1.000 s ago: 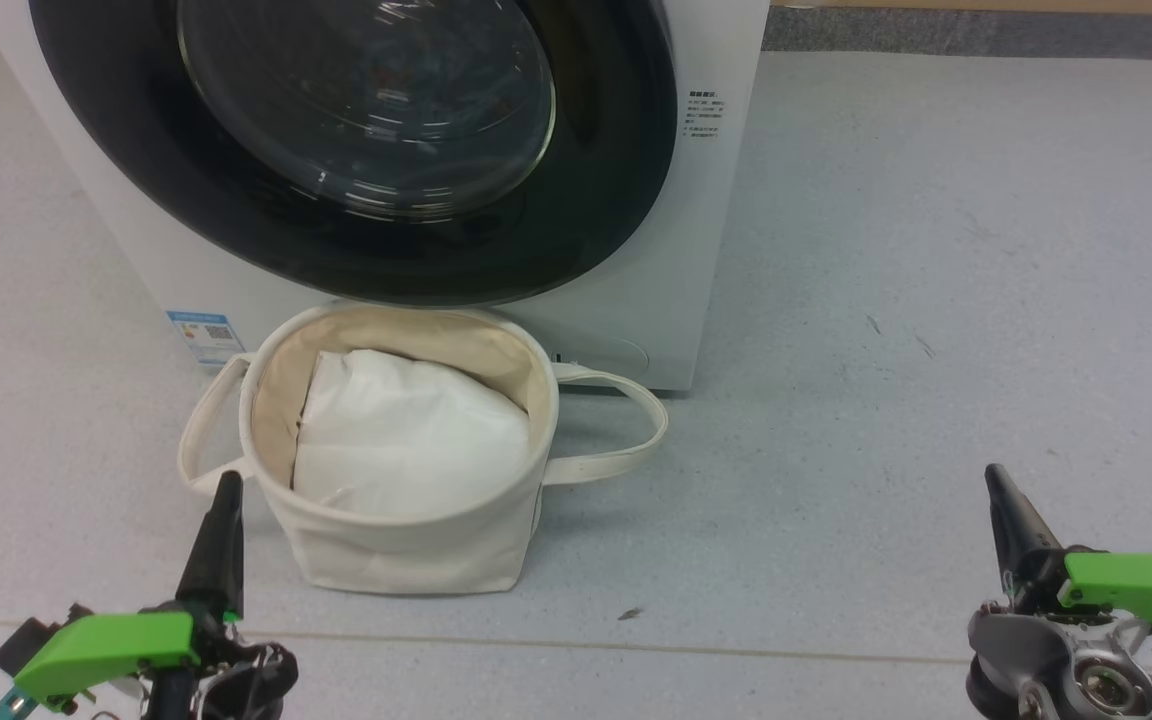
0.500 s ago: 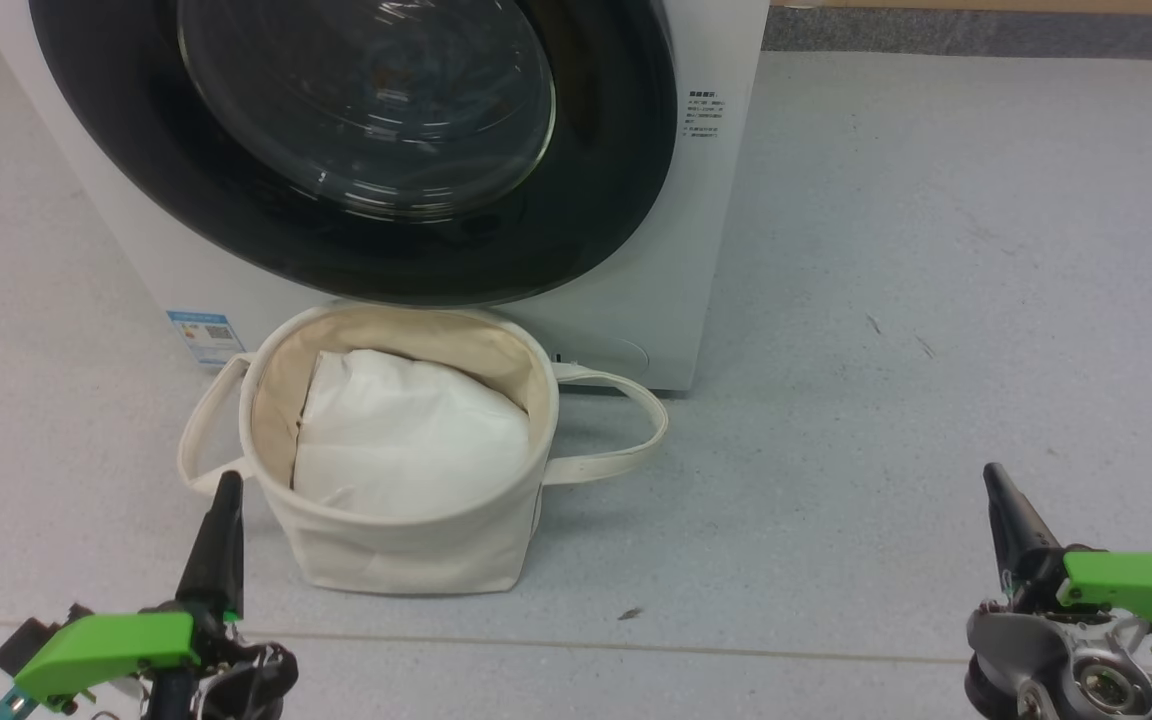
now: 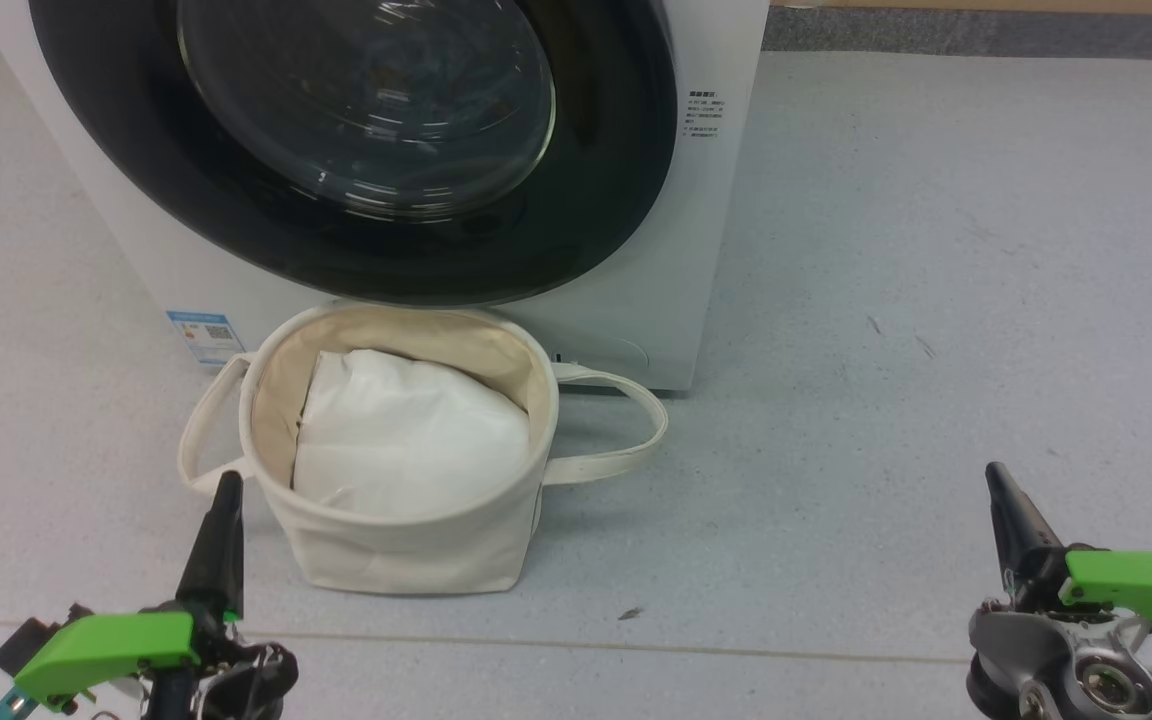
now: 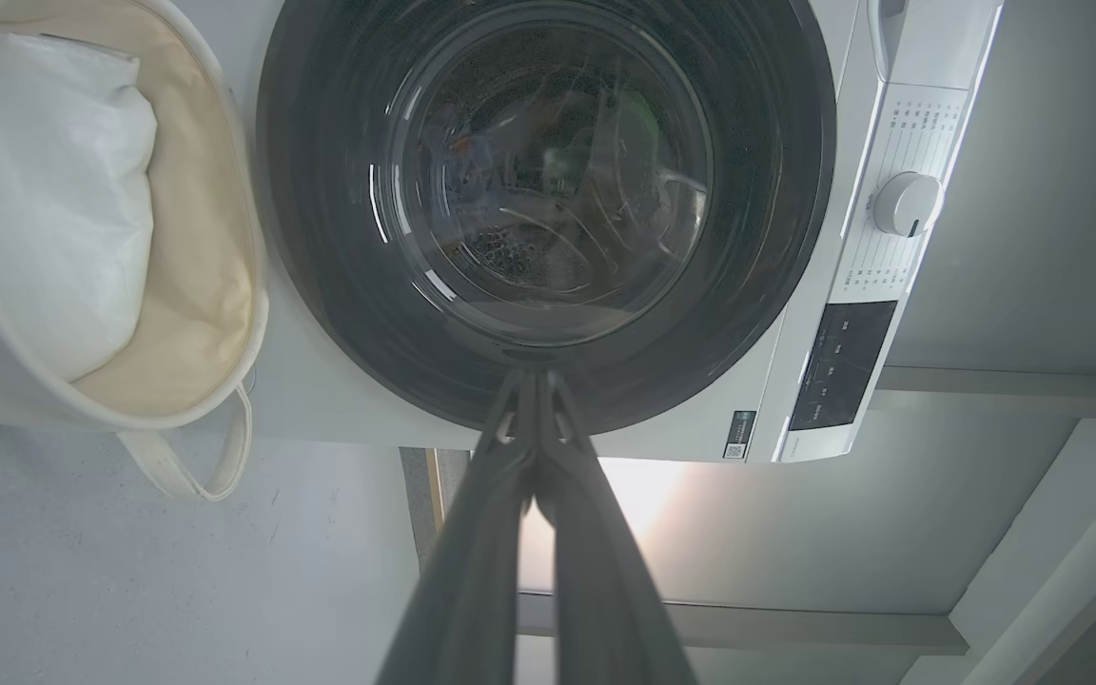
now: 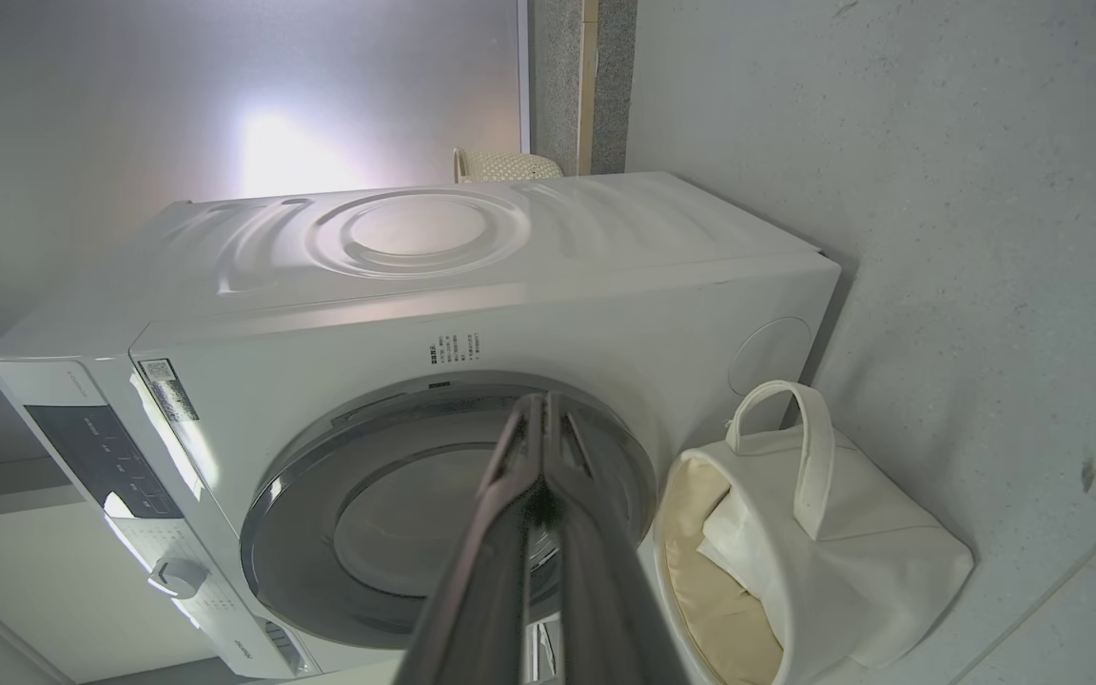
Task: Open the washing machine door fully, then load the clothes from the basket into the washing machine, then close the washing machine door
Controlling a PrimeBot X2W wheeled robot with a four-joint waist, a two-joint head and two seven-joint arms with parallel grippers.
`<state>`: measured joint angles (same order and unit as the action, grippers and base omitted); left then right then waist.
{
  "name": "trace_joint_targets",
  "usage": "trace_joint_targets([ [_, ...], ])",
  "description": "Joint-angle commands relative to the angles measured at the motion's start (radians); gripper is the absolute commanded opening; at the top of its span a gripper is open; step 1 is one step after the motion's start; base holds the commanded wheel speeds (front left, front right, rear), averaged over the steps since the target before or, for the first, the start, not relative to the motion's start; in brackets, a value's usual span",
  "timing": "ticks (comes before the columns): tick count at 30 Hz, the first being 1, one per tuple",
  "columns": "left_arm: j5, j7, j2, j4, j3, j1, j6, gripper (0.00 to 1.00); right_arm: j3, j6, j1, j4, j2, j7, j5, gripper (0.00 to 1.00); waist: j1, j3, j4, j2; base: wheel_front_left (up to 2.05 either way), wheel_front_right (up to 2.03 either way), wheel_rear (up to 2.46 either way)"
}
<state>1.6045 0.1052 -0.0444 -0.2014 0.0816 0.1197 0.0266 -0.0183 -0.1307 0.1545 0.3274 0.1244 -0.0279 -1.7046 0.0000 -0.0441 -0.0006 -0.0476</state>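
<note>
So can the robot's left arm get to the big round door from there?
Probably yes. Nothing stands between the left gripper and the left side of the washing machine door. The basket sits just to the gripper's right, below the door, so the arm should pass beside it.

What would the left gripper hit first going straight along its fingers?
Probably the washing machine door: in the left wrist view the left gripper, shut, aims at its black ring, clear of the basket. Depth is unclear.

Washing machine door (image 3: 366, 120) sits shut, cream basket (image 3: 406, 550) just before it.
</note>
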Motion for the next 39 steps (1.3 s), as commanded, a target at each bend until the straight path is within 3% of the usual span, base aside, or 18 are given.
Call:
trace_joint_targets([
  [1, 0.001, 0.007, -0.007, 0.036, 0.037, 0.011, 0.000, 0.00, 0.023, 0.000, 0.007, -0.039, 0.018, 0.006, -0.009, 0.00, 0.0000, 0.000, 0.000, -0.0001, 0.00, 0.00, 0.00],
  [39, 0.001, 0.007, -0.006, 0.037, 0.037, 0.011, -0.001, 0.00, 0.096, 0.000, 0.005, -0.053, 0.071, 0.063, -0.074, 0.00, 0.0000, 0.000, 0.000, -0.0001, 0.00, 0.00, 0.00],
])
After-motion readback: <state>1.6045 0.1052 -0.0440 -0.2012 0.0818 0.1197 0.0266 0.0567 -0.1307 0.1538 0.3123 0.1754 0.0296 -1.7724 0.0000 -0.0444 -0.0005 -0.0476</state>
